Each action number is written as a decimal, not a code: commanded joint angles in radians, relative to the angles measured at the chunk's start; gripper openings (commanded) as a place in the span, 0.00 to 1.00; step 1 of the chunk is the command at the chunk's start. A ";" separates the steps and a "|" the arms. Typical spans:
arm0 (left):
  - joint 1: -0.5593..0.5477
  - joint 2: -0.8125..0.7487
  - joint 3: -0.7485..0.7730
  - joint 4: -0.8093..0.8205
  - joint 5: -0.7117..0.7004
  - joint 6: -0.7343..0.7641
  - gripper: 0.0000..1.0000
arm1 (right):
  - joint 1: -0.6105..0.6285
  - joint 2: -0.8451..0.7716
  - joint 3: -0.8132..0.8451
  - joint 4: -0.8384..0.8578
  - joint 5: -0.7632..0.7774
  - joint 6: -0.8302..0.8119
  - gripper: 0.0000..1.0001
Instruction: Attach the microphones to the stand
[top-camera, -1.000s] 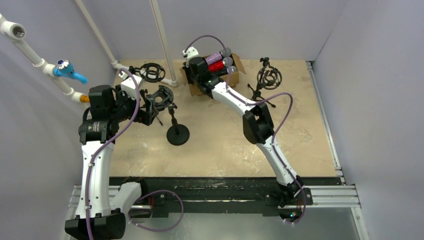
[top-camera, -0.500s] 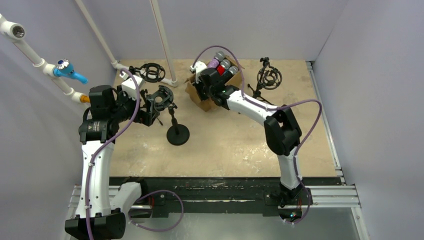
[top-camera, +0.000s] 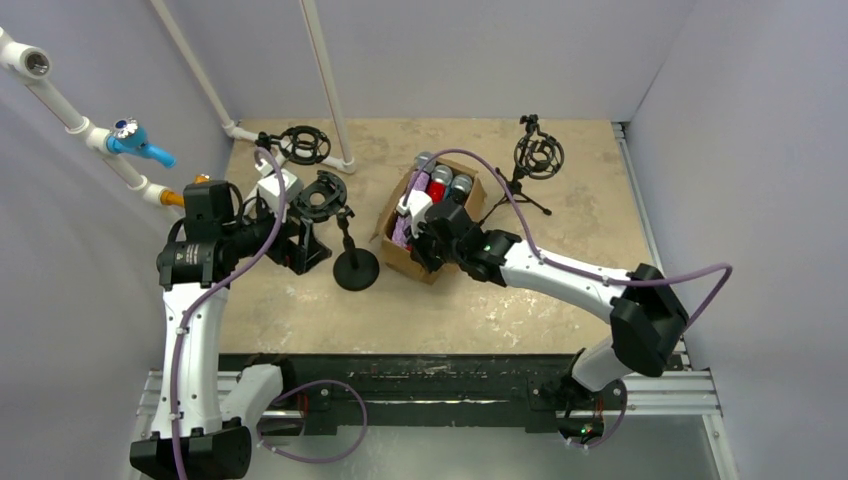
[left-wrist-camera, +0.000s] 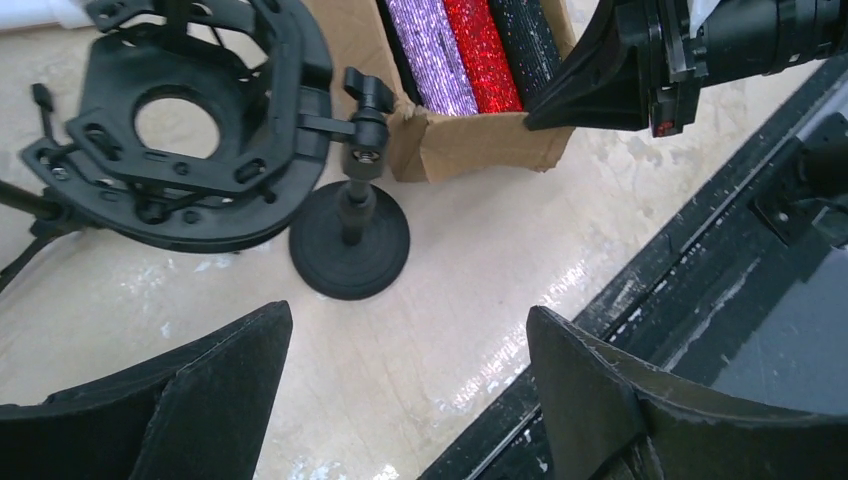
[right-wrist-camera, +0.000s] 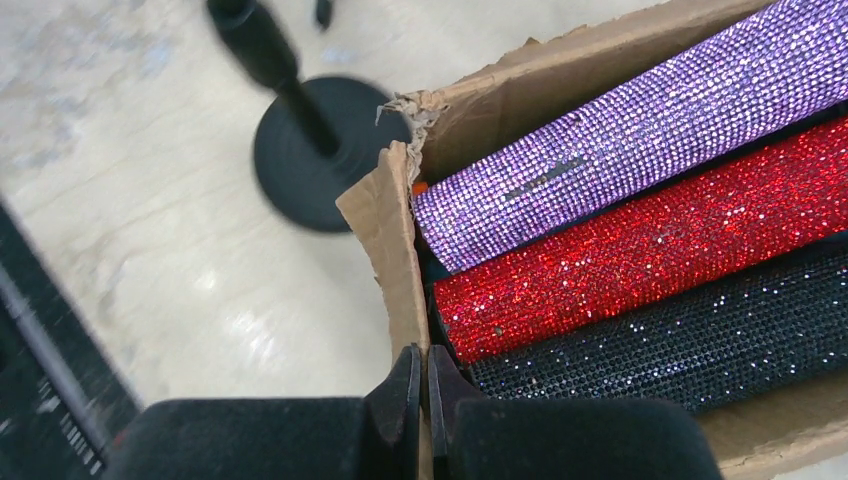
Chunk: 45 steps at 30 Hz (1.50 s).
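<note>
Side by side in the plain brown cardboard box (right-wrist-camera: 385, 240): a glittery purple microphone (right-wrist-camera: 640, 150), a glittery red microphone (right-wrist-camera: 650, 265) and a sparkly black microphone (right-wrist-camera: 680, 345). Matt black for the round-based stand (left-wrist-camera: 348, 245) and its ring mount (left-wrist-camera: 180, 130), against a mottled beige worktop (top-camera: 480, 310). White with black joints and purple cables (top-camera: 700, 272) for the left arm (top-camera: 195, 330) and right arm (top-camera: 560, 272); bright blue for the valve (top-camera: 135, 138) past the worktop's left edge.

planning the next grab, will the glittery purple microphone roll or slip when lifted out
The glittery purple microphone looks a stiff round stick, so on a flat surface it would probably roll. Its studded skin seems rough, likely giving decent grip. Packed against the glittery red microphone in the cardboard box, it may drag that neighbour.
</note>
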 joint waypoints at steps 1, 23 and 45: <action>0.002 -0.013 -0.024 -0.072 0.112 0.097 0.87 | 0.031 -0.107 -0.056 -0.165 -0.105 0.060 0.00; -0.190 0.162 -0.452 0.625 -0.227 0.200 0.85 | -0.039 -0.215 0.086 -0.257 0.066 0.230 0.42; -0.290 0.135 -0.437 0.420 -0.418 0.279 0.87 | -0.173 -0.190 -0.046 -0.233 0.229 0.377 0.48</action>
